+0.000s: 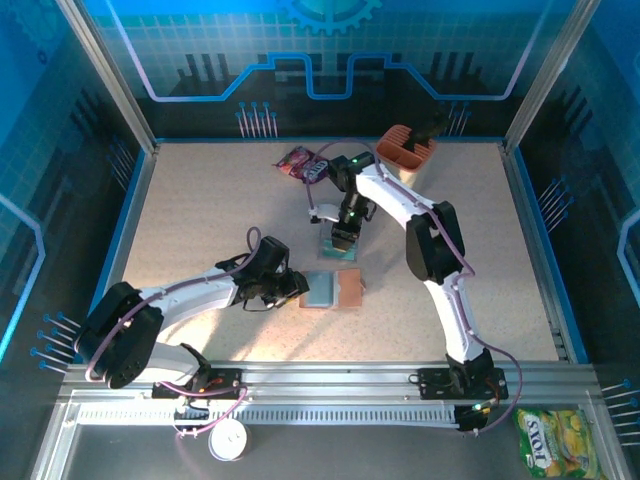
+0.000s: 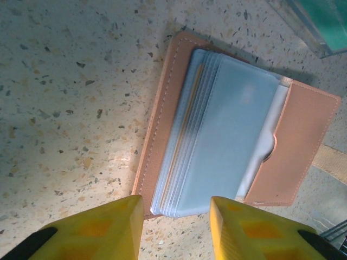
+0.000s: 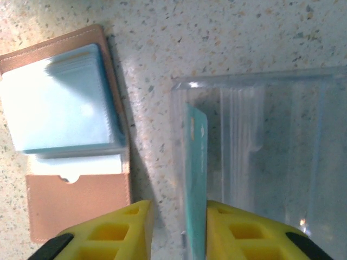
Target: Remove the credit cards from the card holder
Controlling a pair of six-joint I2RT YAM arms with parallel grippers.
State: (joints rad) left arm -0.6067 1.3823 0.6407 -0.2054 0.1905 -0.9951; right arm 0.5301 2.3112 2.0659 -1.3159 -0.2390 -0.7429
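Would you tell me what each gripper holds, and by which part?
The left gripper holds nothing. A teal card has its near end inside the right gripper, but a firm pinch cannot be told.

Holder (image 2: 303, 146): tan leather, matt, stitched edge; inner sleeves (image 2: 227, 135) frosted translucent plastic.
Card (image 3: 195, 179): teal plastic, slight sheen.
Box (image 3: 271, 162): clear glossy plastic.
Table (image 2: 70, 108): speckled stone-look, matt, fine-grained.
Left end effector (image 2: 176, 211) fingers (image 2: 97, 230): smooth yellow plastic.

Bright uneven overhead light, soft shadows, card holder (image 3: 65, 130) pockets overexposed
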